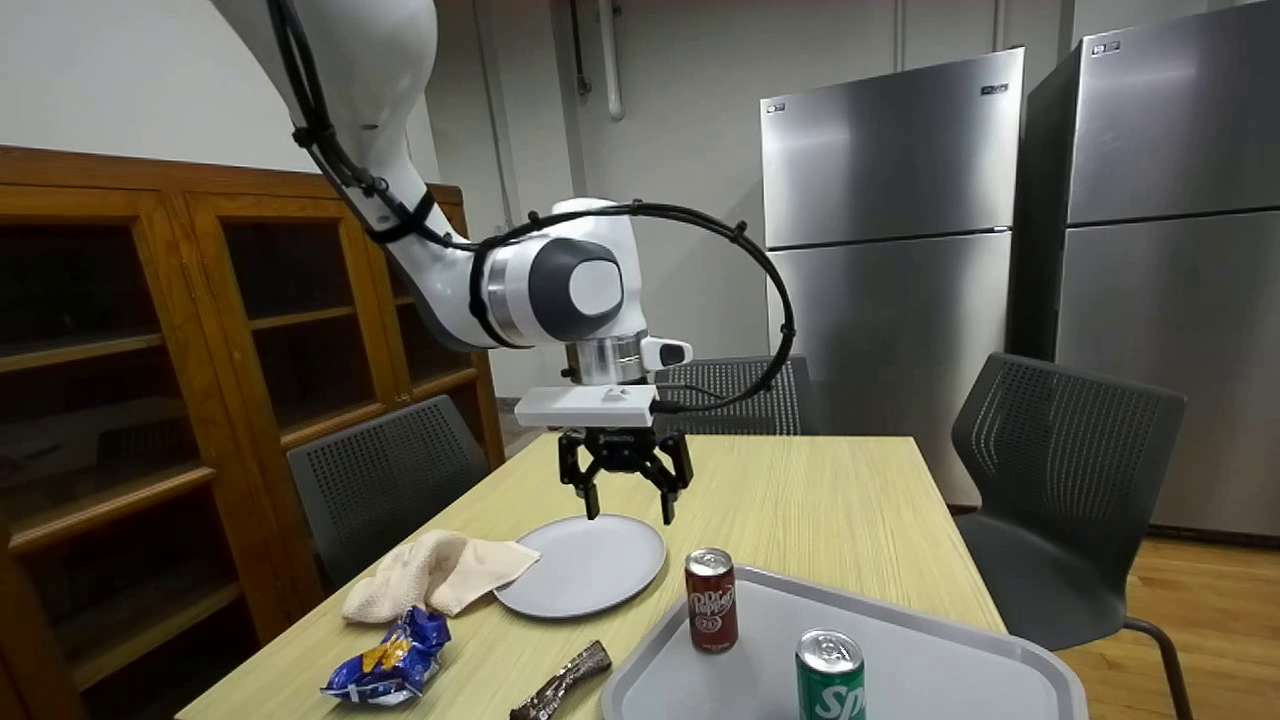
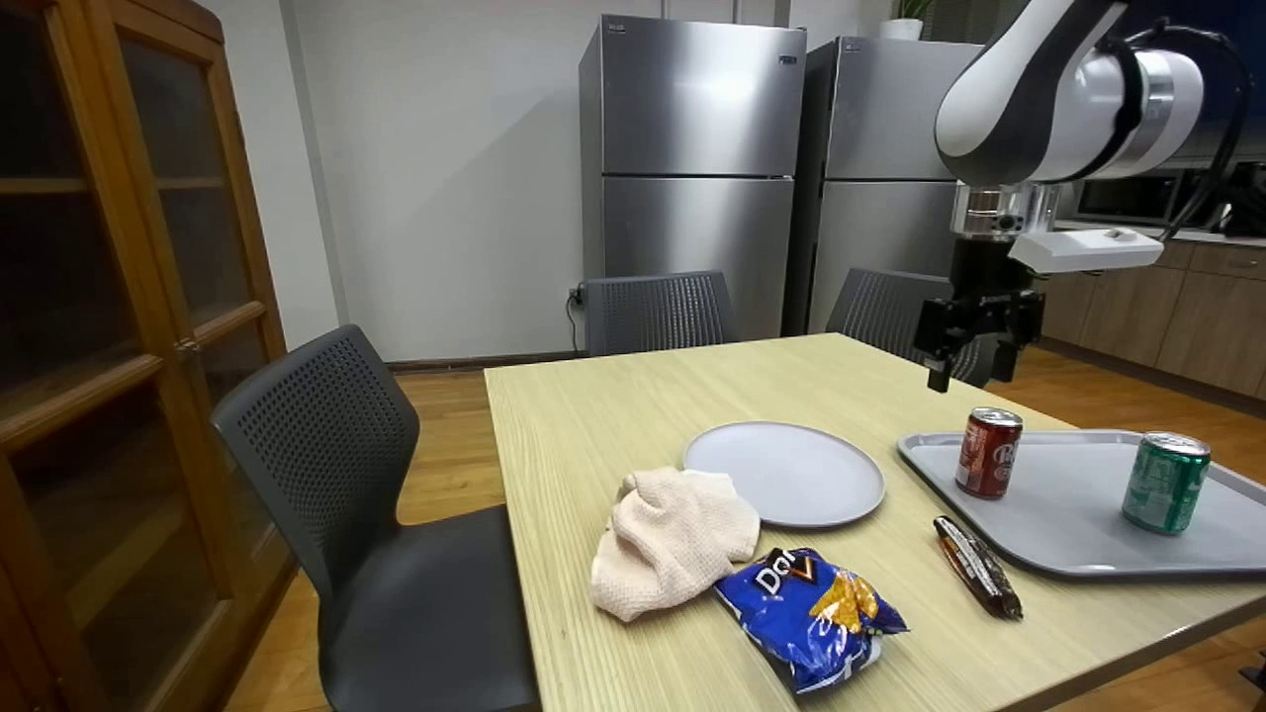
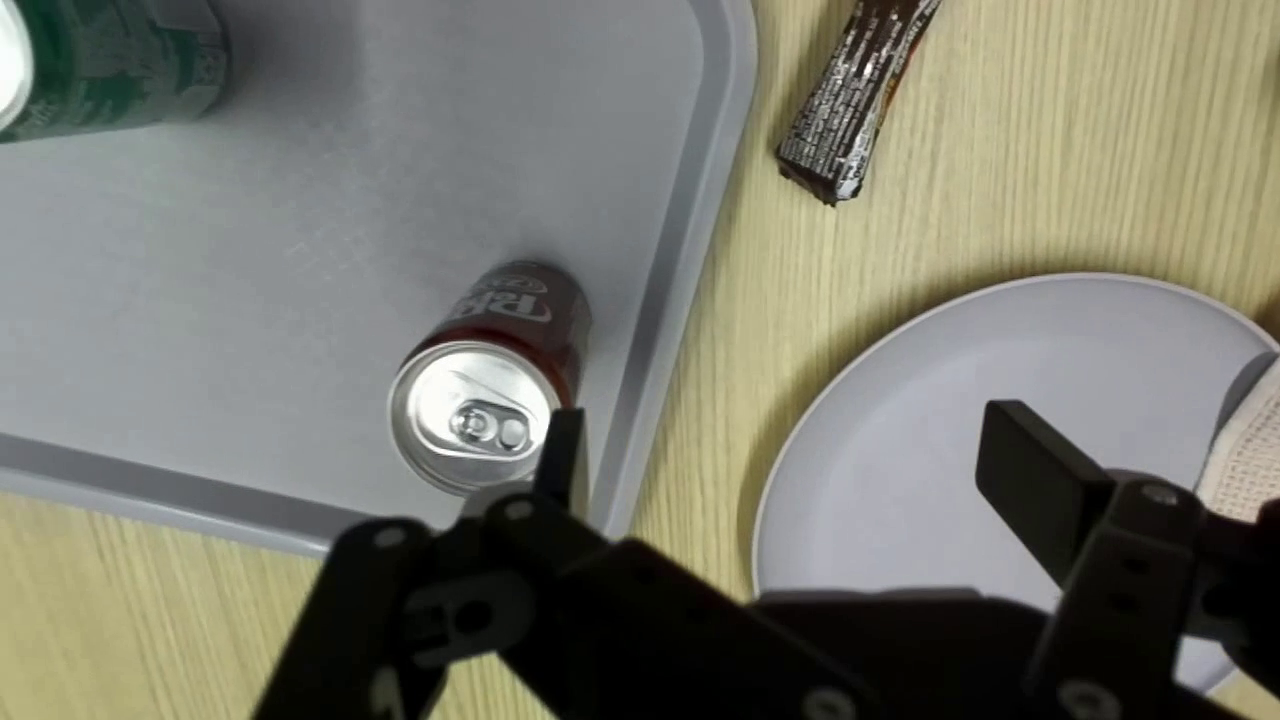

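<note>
One gripper [image 1: 630, 510], released, its jaws parted and nothing between them: in an exterior view I log it hanging above the table [image 1: 820, 490], higher than the red can [image 1: 711, 602]. That can stands upright in the tray [image 1: 950, 665], near a corner; the plate [image 1: 585, 565] lies beside the tray, apart from it. In an exterior view, four further items: green can [image 2: 1165, 485], upright, also in the tray, apart from the red one; bar [image 2: 977, 569], on the table just beside the tray; cloth [image 2: 673, 539], heaped, lapping the plate's rim; bag [image 2: 811, 618], blue, crumpled, close by the cloth. In the wrist view, two fingers [image 3: 1045, 490], well spread: one lines up with the red can's lid, its mate with the plate. Contact: none that I can make out. Step, by my judgement: positioning, with no grasp made and the red can the nearest item. Next move, as I read it: taking that can would call for a sideways shift until its lid sits centred between the fingers, then a straight descent, clear of the tray's raised rim, before closing.
</note>
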You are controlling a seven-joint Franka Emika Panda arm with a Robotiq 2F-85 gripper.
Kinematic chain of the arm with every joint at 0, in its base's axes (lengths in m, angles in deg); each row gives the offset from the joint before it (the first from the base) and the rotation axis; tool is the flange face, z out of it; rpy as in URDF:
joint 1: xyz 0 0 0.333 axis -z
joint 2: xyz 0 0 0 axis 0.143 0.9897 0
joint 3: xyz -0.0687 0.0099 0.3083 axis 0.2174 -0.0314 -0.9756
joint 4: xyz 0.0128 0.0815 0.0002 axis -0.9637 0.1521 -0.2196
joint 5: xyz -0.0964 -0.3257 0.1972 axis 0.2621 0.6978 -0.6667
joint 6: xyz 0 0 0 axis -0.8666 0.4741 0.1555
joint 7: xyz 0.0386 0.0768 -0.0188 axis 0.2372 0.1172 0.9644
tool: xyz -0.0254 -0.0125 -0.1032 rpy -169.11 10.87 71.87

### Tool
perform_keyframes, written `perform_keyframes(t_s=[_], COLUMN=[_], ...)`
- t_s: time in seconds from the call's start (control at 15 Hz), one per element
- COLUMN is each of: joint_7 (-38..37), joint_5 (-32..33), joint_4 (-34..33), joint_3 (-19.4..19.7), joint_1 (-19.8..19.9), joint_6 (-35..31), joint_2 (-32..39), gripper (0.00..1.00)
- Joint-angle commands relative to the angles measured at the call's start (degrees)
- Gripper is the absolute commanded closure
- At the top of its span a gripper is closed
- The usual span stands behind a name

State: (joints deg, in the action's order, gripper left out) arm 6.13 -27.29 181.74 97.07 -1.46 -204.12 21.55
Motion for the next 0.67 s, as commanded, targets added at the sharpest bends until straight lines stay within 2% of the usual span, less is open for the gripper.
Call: perform_keyframes(t_s=[0.0, 0.07, 0.6], joint_7=[0.4, -0.2, -0.2], joint_5=[0.7, 0.3, 0.3], joint_4=[-2.0, -0.5, -1.0], joint_3=[0.4, 0.0, 0.2], joint_1=[1.7, 1.3, 1.7], joint_6=[0.9, 0.1, 0.1], joint_2=[1.2, 0.3, 0.9], gripper=[0.00, 0.00, 0.00])
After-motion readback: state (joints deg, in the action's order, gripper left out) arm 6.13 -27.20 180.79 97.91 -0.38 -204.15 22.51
